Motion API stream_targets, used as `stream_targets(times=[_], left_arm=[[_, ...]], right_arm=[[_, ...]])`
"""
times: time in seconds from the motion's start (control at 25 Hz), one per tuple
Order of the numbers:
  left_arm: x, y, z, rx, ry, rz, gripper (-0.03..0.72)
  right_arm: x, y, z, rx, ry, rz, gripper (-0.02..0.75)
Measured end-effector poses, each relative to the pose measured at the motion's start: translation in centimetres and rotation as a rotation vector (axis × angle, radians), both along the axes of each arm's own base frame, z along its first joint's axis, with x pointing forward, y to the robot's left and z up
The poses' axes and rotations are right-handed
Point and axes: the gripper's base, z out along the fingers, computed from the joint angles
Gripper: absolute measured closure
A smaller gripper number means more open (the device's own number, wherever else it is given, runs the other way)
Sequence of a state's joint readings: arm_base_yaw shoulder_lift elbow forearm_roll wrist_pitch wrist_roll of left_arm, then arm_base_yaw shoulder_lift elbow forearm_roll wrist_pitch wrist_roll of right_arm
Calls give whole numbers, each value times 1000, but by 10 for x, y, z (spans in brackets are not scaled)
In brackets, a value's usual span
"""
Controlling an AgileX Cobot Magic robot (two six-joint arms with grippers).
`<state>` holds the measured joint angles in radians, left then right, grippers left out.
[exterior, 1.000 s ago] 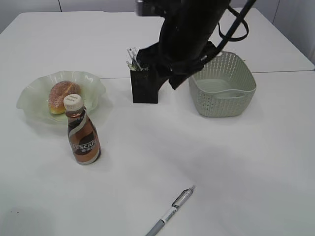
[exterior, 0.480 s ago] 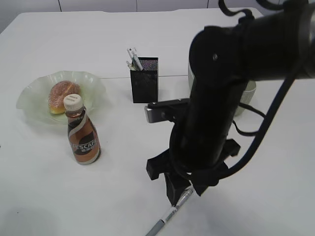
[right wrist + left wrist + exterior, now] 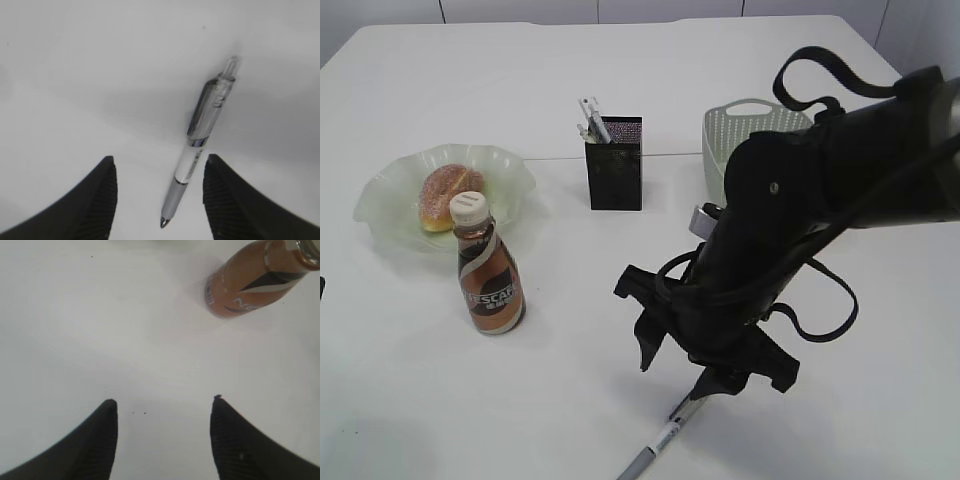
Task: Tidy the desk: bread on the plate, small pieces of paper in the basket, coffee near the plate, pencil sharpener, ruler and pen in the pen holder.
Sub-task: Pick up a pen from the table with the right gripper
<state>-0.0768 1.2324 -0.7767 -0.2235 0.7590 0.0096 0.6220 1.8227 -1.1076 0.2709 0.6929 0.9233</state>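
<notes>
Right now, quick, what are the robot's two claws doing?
Left gripper: open, holding nothing, over bare desk.
Right gripper: open, holding nothing, with the pen lying on the desk between its fingers.

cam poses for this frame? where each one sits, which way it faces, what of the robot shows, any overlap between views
Exterior: raised at the desk's near edge, slanting down across it; shows plate, bread, coffee, pen holder, basket, the right arm over the pen.
Left wrist: on the left arm, facing down at bare desk; both fingers of the open left claw show.
Right wrist: facing down; open right claw straddles the pen.
Shared: coffee in exterior and left wrist; pen in exterior and right wrist.
</notes>
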Motion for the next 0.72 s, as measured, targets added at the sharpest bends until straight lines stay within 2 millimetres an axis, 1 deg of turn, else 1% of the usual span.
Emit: stream_targets(times=[0.16, 0.32, 0.72], left_arm=[[2, 0, 1, 0, -18, 4, 255], [2, 0, 1, 0, -21, 4, 255], [2, 0, 1, 0, -23, 5, 255]], right_arm=[[-1, -2, -12, -80, 35, -119, 332], [-3, 0, -20, -140, 52, -200, 332], [-3, 2, -40, -181, 99, -261, 332]])
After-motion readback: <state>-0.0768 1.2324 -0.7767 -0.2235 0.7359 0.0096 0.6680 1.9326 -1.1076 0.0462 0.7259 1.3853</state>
